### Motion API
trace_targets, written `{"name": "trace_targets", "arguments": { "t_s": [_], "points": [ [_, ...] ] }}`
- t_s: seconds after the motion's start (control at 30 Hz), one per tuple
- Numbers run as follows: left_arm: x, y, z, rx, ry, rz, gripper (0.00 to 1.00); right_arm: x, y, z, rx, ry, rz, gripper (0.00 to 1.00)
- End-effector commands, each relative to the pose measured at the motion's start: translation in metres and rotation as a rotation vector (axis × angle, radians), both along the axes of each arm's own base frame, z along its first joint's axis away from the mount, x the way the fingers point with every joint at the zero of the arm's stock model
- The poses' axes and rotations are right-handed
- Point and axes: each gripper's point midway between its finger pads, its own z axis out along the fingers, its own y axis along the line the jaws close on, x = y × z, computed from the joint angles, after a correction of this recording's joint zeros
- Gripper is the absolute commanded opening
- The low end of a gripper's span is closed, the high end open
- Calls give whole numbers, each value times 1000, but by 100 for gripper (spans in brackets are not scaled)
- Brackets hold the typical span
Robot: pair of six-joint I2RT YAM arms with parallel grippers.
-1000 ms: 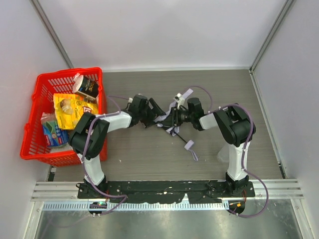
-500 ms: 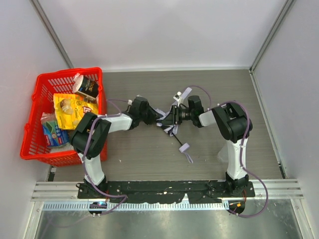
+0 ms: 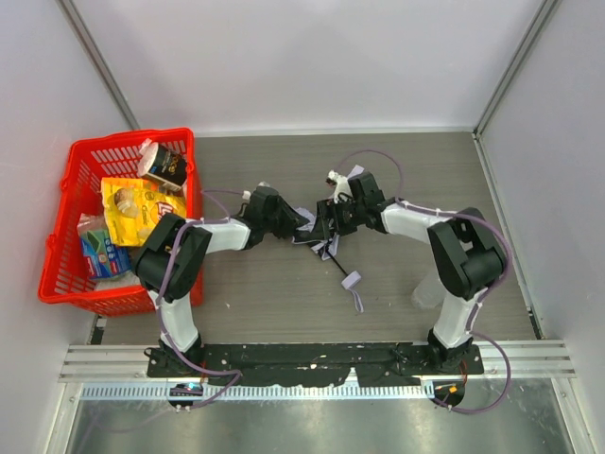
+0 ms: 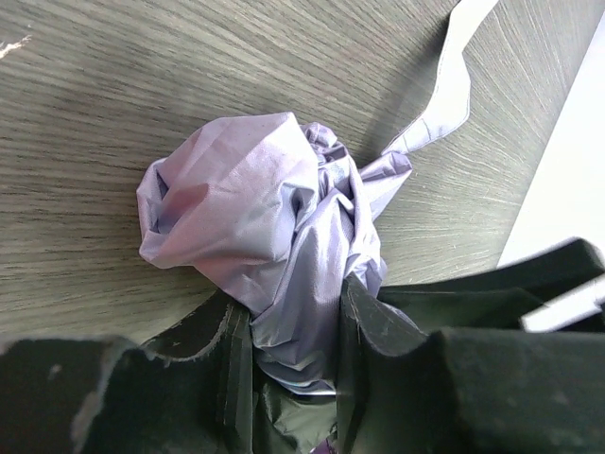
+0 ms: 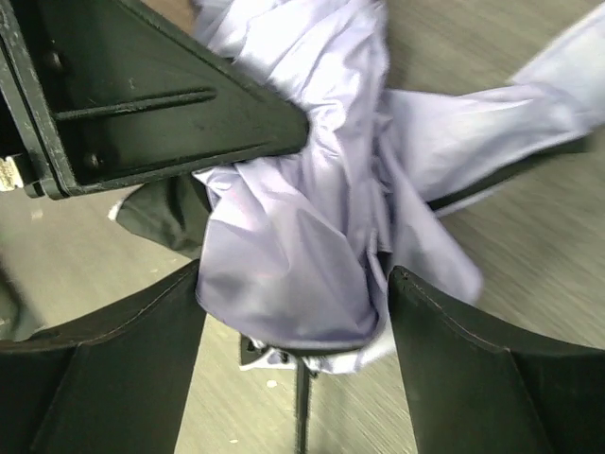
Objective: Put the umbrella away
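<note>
The umbrella lies mid-table, its lavender-grey canopy bunched between the two grippers. Its thin black shaft runs toward me to the small handle and strap. My left gripper comes in from the left. In the left wrist view the left gripper is shut on a fold of the crumpled canopy. My right gripper is on the canopy's right side. In the right wrist view the right gripper stands open, with the fabric loose between its wide jaws and the shaft below.
A red basket holding snack packets and a carton stands at the left edge, beside the left arm. White walls close in the back and both sides. A pale translucent patch lies by the right arm's lower link.
The left gripper has shut on the canopy fabric. The right gripper has let go and opened wide, its arm swinging out to the right. The handle slid slightly to the left.
</note>
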Motion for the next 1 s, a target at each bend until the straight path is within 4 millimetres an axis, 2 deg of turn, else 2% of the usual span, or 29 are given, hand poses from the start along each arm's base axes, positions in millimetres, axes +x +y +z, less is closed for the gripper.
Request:
{"name": "trace_targets", "arguments": {
  "t_s": [0.0, 0.03, 0.07, 0.1, 0.13, 0.23, 0.27, 0.3, 0.33, 0.37, 0.47, 0.57, 0.6, 0.63, 0.67, 0.7, 0.73, 0.77, 0.8, 0.83, 0.9, 0.93, 0.97],
  "points": [
    [-65, 50, -91, 275, 260, -34, 0, 24, -32, 31, -270, -289, -85, 80],
    [-65, 50, -91, 271, 261, -32, 0, 21, -30, 38, -280, -334, -83, 81],
    [-66, 50, -91, 271, 261, -32, 0, 28, -29, 46, -290, -400, -87, 81],
    [-66, 50, -91, 271, 261, -32, 0, 23, -23, 52, -290, -436, -77, 82],
    [-67, 51, -91, 270, 264, -33, 0, 29, -21, 58, -298, -496, -80, 83],
    [-67, 49, -91, 262, 267, -37, 0, 25, 6, 68, -276, -588, -24, 85],
    [-68, 47, -91, 258, 270, -43, 0, 23, 13, 56, -285, -571, -1, 85],
    [-67, 46, -90, 253, 270, -41, 0, 29, 16, 57, -295, -579, -2, 85],
    [-66, 45, -89, 248, 268, -40, 0, 25, 21, 40, -324, -550, 29, 85],
    [-67, 45, -88, 243, 268, -41, 0, 28, 23, 37, -350, -563, 38, 85],
    [-64, 44, -84, 237, 268, -29, 0, 17, 35, 15, -423, -583, 81, 85],
    [-70, 46, -85, 241, 301, -21, 0, 10, 34, -3, -545, -627, 56, 83],
    [-70, 46, -85, 236, 305, -16, 0, 14, 23, -7, -614, -646, -1, 82],
    [-70, 45, -85, 232, 306, -15, 0, 10, 23, -17, -649, -645, 4, 81],
    [-70, 44, -85, 230, 309, -14, 0, 15, 12, -18, -709, -659, -52, 74],
    [-70, 44, -85, 226, 316, -12, 0, 13, 9, -25, -742, -663, -62, 60],
    [-70, 44, -85, 227, 317, -11, 0, 14, 5, -26, -757, -662, -80, 54],
    [-70, 44, -84, 226, 314, -9, 0, 13, 2, -32, -772, -654, -82, 40],
    [-70, 45, -83, 228, 312, -7, 0, 11, 0, -35, -776, -647, -86, 33],
    [-69, 44, -81, 224, 305, -7, 0, 9, -3, -42, -781, -632, -75, 19],
    [-67, 45, -77, 228, 285, -9, 0, 4, -5, -52, -761, -590, -55, 1],
    [-65, 44, -74, 228, 272, -16, 0, 2, -5, -61, -703, -520, -40, 1],
    [-62, 44, -72, 233, 259, -22, 1, -9, 6, -69, -592, -428, 15, 1]
  ]
}}
